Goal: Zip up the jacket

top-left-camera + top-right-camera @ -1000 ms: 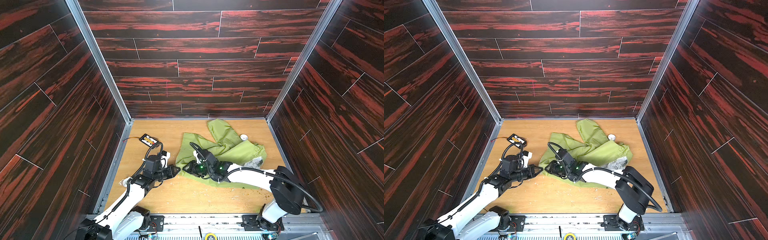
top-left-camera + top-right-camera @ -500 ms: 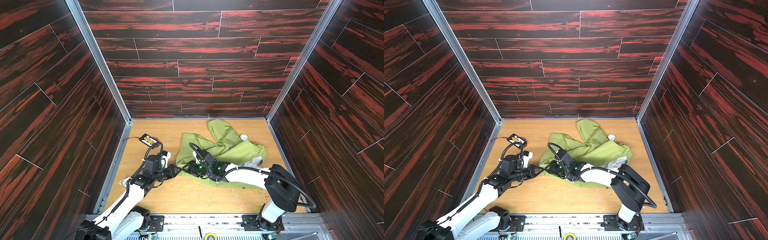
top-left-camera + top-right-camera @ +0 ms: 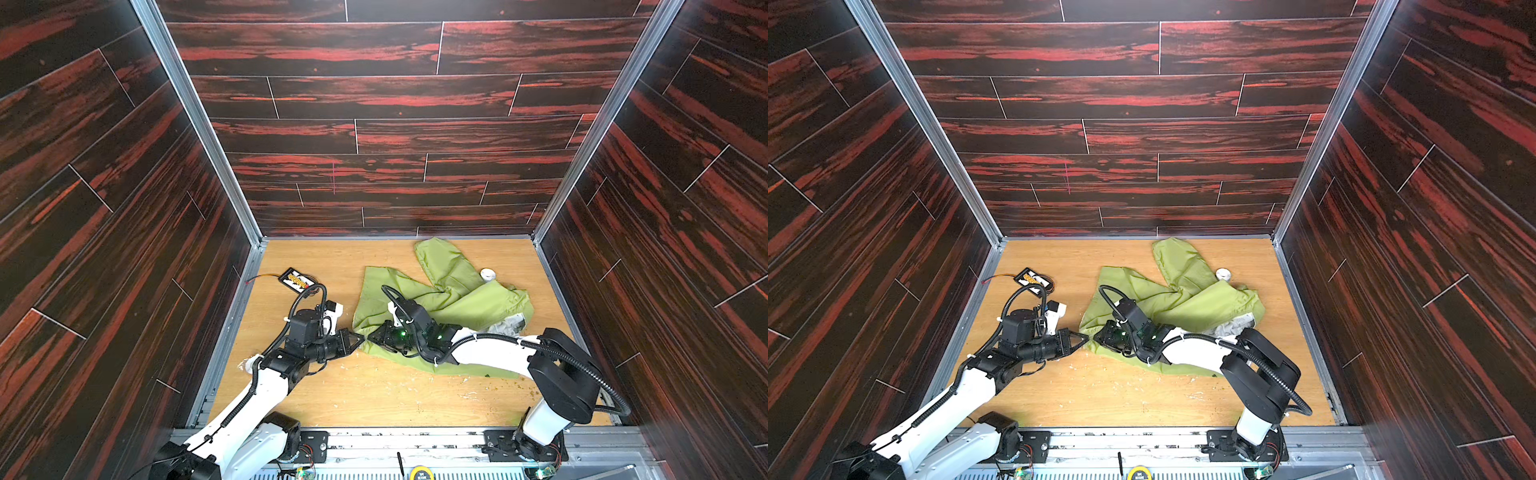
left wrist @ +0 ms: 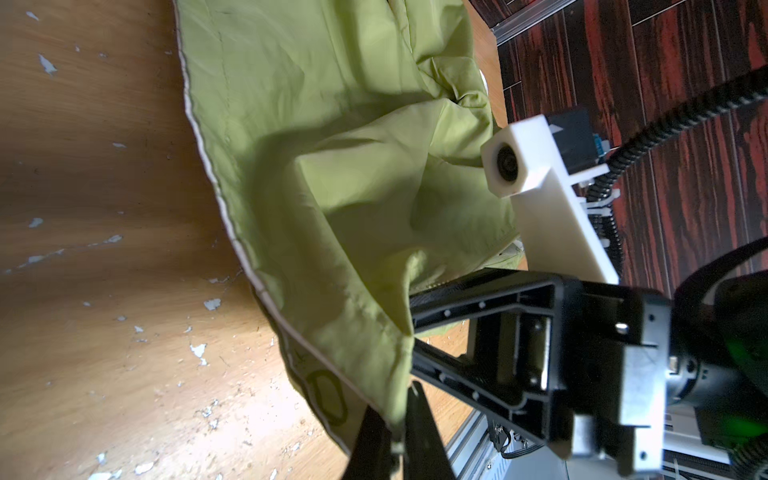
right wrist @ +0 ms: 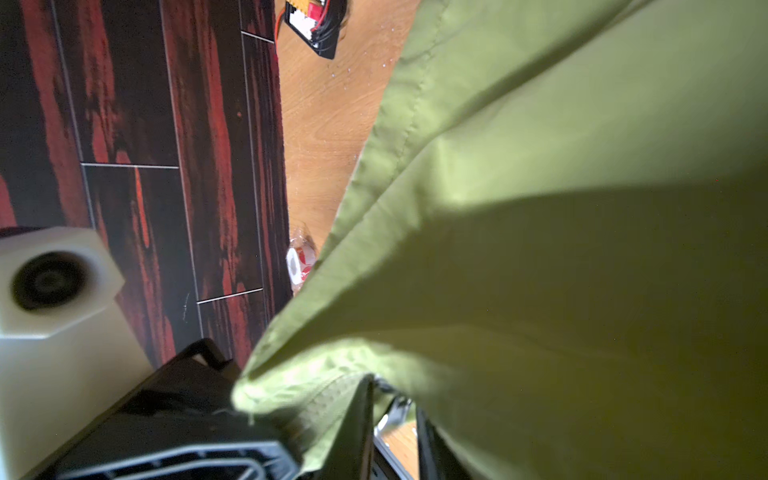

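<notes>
The lime-green jacket [image 3: 457, 299] [image 3: 1183, 299] lies crumpled on the wooden floor, one sleeve pointing to the back wall. My left gripper [image 3: 359, 338] [image 3: 1086, 336] is shut on the jacket's near-left corner; the left wrist view shows the fabric [image 4: 332, 166] pinched between the dark fingers of the left gripper [image 4: 399, 444]. My right gripper [image 3: 372, 335] [image 3: 1099, 335] [image 4: 412, 336] meets it tip to tip. In the right wrist view the right gripper [image 5: 392, 399] has narrow jaws on a fold of the jacket [image 5: 582, 208], with a small silver metal piece between them. Fabric hides most of the zipper.
A black battery pack with wires [image 3: 297, 280] [image 3: 1034, 279] [image 5: 316, 37] lies at the back left. A small white round object [image 3: 487, 274] [image 3: 1223, 274] sits beside the sleeve. White lining [image 3: 509, 326] shows at the jacket's right end. Dark wood-pattern walls enclose the floor.
The right gripper's jaws have narrowed onto the jacket's edge, and it has come down slightly. The left arm has held still.
</notes>
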Controlling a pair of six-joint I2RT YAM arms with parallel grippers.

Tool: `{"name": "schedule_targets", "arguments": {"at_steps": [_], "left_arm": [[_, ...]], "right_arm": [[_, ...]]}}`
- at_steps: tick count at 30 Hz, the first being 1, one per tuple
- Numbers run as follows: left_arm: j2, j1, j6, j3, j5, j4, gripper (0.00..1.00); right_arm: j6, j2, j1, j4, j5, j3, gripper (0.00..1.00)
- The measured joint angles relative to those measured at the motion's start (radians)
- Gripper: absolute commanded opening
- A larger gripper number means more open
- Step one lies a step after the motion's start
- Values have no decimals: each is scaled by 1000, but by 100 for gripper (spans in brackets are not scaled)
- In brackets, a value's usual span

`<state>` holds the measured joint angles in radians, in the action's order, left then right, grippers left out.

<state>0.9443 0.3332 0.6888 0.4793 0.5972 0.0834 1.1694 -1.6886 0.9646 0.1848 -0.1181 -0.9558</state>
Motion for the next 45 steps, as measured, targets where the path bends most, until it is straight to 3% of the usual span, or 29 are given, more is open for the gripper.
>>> {"name": "schedule_targets", "arguments": {"at_steps": [14, 23, 45], "left_arm": [[-3, 4, -11, 14, -13, 26, 0], [-3, 6, -20, 26, -33, 52, 0], [-4, 15, -92, 123, -229, 156, 0]], "right_arm": [[-4, 32, -23, 5, 0, 58, 0], [-41, 37, -26, -39, -1, 40, 0], [-145, 206, -111, -257, 101, 66, 0]]}}
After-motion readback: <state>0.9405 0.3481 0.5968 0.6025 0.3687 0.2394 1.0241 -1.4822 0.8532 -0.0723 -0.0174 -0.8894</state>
